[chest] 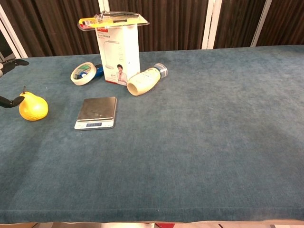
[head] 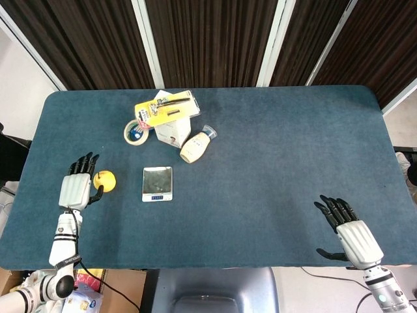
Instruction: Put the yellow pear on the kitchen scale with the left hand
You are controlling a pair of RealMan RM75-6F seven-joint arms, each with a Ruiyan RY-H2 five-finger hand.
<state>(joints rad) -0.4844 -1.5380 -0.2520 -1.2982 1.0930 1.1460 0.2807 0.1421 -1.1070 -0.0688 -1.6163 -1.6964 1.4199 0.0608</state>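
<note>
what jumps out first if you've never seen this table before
The yellow pear stands out brightly on the dark blue table, near its left edge, with the open left hand just beside it. To its right lies the silver kitchen scale, and behind that a white box stands upright with a yellow package on top.

Both hands, the left hand [head: 76, 189] and right hand [head: 350, 236], have pale grey shells (ridged backs) and black fingers [head: 333, 207].
</note>
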